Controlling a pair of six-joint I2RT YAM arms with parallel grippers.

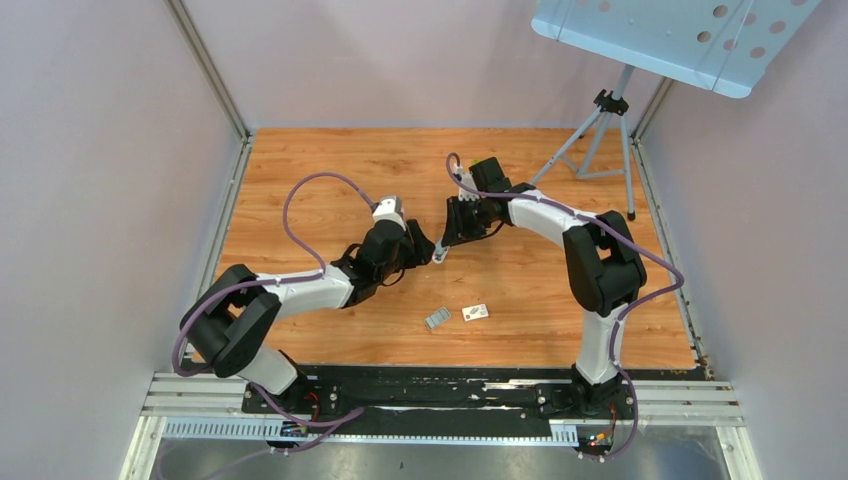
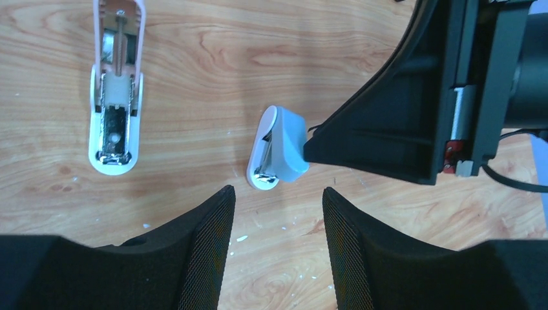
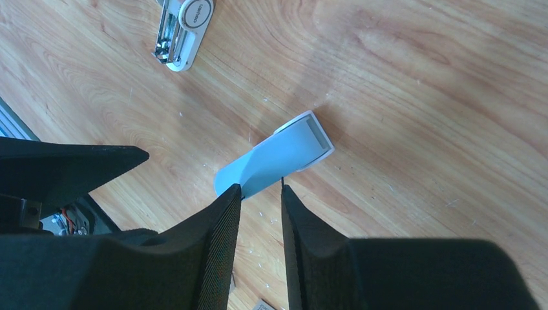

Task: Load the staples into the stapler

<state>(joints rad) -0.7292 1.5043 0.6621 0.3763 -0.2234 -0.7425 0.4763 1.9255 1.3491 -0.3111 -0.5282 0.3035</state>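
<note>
Near desk (image 1: 300, 170) centre, blue stapler (image 2: 287, 145) top pinched in narrow right pincer (image 3: 260, 194), base partly hidden, left pincer (image 2: 278, 194) wide, staples (image 1: 437, 319) lying diagonal.

A round grey badge (image 3: 195, 11) on the white-and-metal stapler (image 3: 179, 39) carries small lettering, too blurred to read. Nothing else is legible.

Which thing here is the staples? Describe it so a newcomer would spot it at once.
On the wooden table, look near its front edge, about midway across. Two small things lie there side by side. The staples are the ridged grey block, left of the white marked card.
</note>
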